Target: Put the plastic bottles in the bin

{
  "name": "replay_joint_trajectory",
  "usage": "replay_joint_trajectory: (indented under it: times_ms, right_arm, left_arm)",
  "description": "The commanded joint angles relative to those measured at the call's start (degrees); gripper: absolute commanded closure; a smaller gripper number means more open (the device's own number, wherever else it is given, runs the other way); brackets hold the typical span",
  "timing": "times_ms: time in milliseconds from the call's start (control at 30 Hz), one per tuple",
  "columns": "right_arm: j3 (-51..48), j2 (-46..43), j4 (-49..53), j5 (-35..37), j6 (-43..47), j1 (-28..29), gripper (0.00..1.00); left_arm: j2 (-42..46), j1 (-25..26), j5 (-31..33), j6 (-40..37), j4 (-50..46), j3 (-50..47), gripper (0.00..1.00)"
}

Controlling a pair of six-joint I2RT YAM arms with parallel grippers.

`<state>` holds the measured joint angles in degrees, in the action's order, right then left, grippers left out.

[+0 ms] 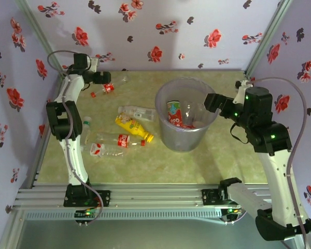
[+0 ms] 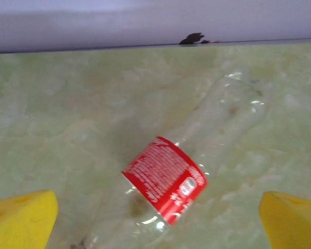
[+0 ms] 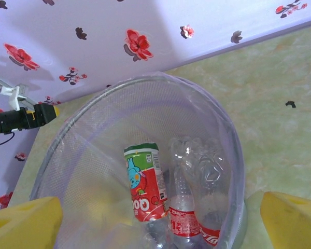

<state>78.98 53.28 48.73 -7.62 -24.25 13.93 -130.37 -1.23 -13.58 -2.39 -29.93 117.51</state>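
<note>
Left gripper (image 2: 155, 218): We see its yellow fingers (image 2: 20, 220) spread wide at the far-left corner of the table (image 1: 217, 161), with nothing between them.
Bottle beneath it: A clear red-label bottle (image 2: 166, 179) lies flat on the table below the open jaws, slanted across the line between the fingers. We see no contact.
Loose bottles: Nearer the middle, a white-label bottle (image 1: 137, 112), a yellow bottle (image 1: 130, 126) and two more clear ones, a long clear bottle (image 1: 119, 140) and a flattened bottle (image 1: 99, 150), lie close together left of the bin.
Bin (image 1: 184, 142): It stands upright right of centre. Inside we can make out a green-topped bottle (image 3: 143, 189) and a crushed clear bottle (image 3: 189, 171) with a red label; others may lie under them.
Right gripper (image 3: 158, 223): It hangs over the bin's right rim, fingers parted and empty.
Step in hand: We judge the task partly done. The left arm is lining up a pickup, and the right one looks ready to go for another bottle.
Next move: We think the left gripper should turn to straddle the bottle's body, come down and close gently, since crushed plastic may slip or spring. The right arm needs to clear the rim first.
</note>
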Motion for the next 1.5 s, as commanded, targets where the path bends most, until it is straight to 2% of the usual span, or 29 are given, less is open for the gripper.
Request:
replay_joint_trajectory:
  times_ms: [0, 267, 467, 733, 833, 867, 967, 1100, 1233, 1333, 1467]
  right_arm:
    - [-0.9, -0.6, -0.3, -0.3, -1.0, 0.8, 0.01]
    - [-0.7, 0.8, -1.8, 1.7, -1.6, 3.3, 0.01]
    - [-0.5, 1.6, -2.2, 2.2, -1.5, 3.5, 0.01]
    - [-0.6, 3.3, -2.2, 2.8, -1.2, 3.8, 0.01]
    - [-0.6, 2.8, -1.4, 4.0, -0.7, 4.0, 0.01]
    - [-0.4, 2.7, -1.0, 4.1, -0.5, 3.9, 0.01]
    - [-0.2, 2.4, 0.2, 4.6, 0.0, 4.0, 0.01]
    - [-0.3, 1.8, 0.9, 5.5, 0.0, 4.0, 0.01]
    - [-0.2, 1.0, 1.4, 6.4, 0.0, 4.0, 0.01]
    - [0.0, 0.9, 2.0, 6.2, -0.1, 4.0, 0.01]
    - [-0.1, 0.9, 1.7, 6.0, -0.2, 4.0, 0.01]
  left_arm:
    - [-4.0, -0.2, -1.1, -3.8, -6.2, 5.4, 0.0]
    - [-11.5, -0.1, -3.8, -5.0, -13.5, 13.1, 0.0]
    - [-13.1, 0.3, -3.2, -6.3, -17.3, 14.7, 0.01]
    - [-14.1, 1.8, 2.9, -8.1, -19.5, 15.3, 0.27]
    - [-14.9, 2.3, 5.6, -9.0, -20.4, 16.0, 0.32]
    - [-15.3, 2.4, 6.3, -9.4, -20.9, 16.4, 0.32]
    - [-16.7, 2.8, 6.4, -10.2, -22.0, 17.5, 0.17]
    - [-17.6, 3.0, 6.4, -9.5, -22.0, 18.2, 0.16]
    - [-17.7, 2.9, 6.7, -9.3, -20.8, 18.6, 0.25]
    - [-17.9, 2.6, 6.7, -8.5, -20.3, 19.3, 0.37]
    - [-15.8, 2.6, 5.5, -8.1, -19.6, 17.6, 0.41]
